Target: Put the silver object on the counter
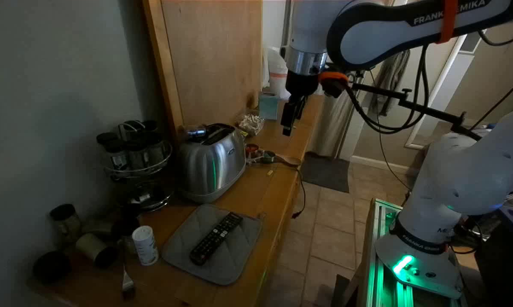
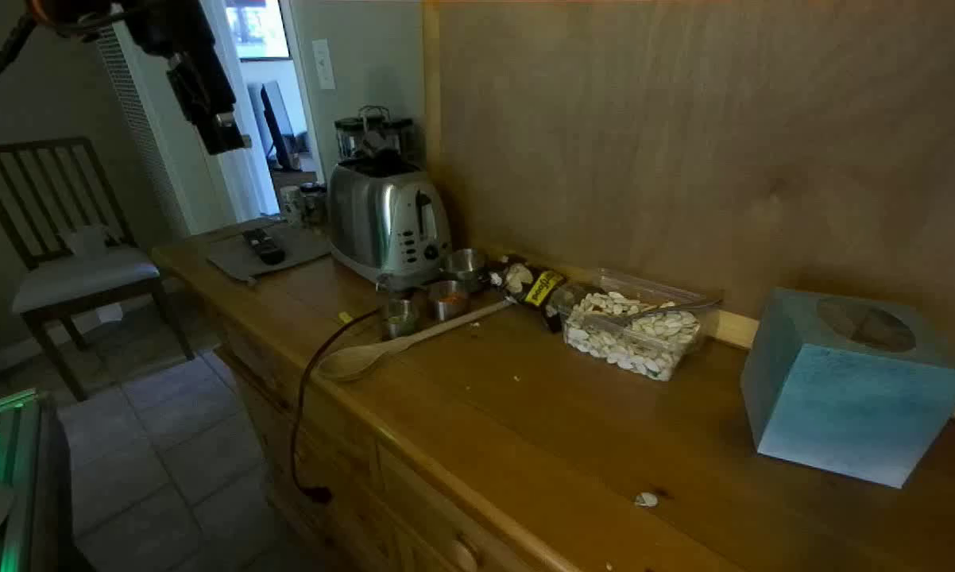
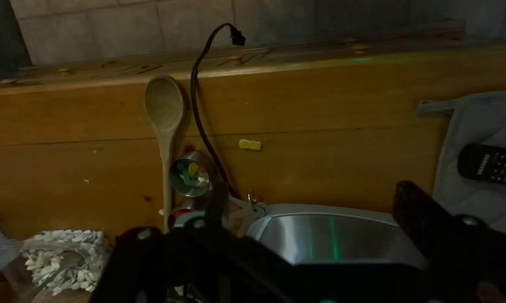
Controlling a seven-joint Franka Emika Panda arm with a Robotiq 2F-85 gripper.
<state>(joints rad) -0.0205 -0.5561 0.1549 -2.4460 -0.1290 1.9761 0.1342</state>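
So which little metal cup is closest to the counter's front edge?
The cup with green and yellow bits is nearest the front edge of the counter. The cup with reddish bits and the third cup sit farther back.

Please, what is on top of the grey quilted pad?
A black remote control lies on the grey quilted pad. The part beneath the remote is covered and cannot be seen.

Toaster [image 2: 384, 221] on the counter [image 2: 525, 417].
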